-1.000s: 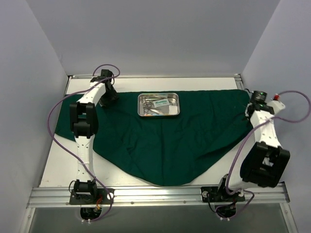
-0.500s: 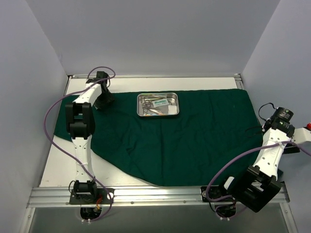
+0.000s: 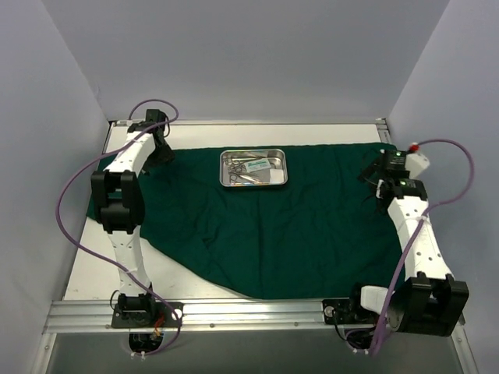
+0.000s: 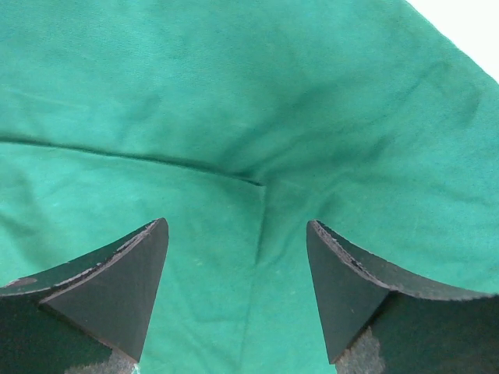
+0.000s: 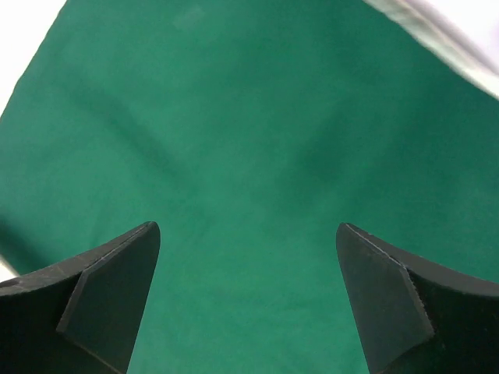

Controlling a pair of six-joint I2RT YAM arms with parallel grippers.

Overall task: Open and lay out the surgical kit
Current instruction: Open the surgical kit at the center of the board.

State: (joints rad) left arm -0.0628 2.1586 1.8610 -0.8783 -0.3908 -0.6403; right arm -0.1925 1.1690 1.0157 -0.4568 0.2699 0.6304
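Partly done: wrap opened, contents not yet laid out

**Grippers.** Left gripper (image 4: 236,226): jaws parted, nothing between them. It is poised over the green cloth, directly above a crease (image 4: 156,154) that runs in from the left and meets a short fold between the fingers. Whether the fingertips touch the fabric cannot be told. Right gripper (image 5: 248,227): jaws likewise spread wide and empty, over flat, smooth cloth, with bare white table showing at the upper corners of its wrist view.

**Position.** In the overhead view the left gripper (image 3: 156,144) is at the far left corner of the cloth wrap (image 3: 265,234). The right gripper (image 3: 374,173) is at its far right side.

**Kit.** The wrap lies unfolded across the table (image 3: 90,269). Its far edge runs straight, and its near edge slants down from the left, then runs along the table's near edge to the right arm. Wrinkles remain in the near left part. The steel tray (image 3: 253,185) sits uncovered on the far middle of the cloth, well apart from both grippers. Thin silver instruments (image 3: 238,174) and a white packet (image 3: 262,164) lie inside it. No gauze can be made out at this size.

**Assessment.** Opening appears complete or nearly so, with perhaps some smoothing left at the left crease. Laying out has not begun, since every visible item is inside the tray.
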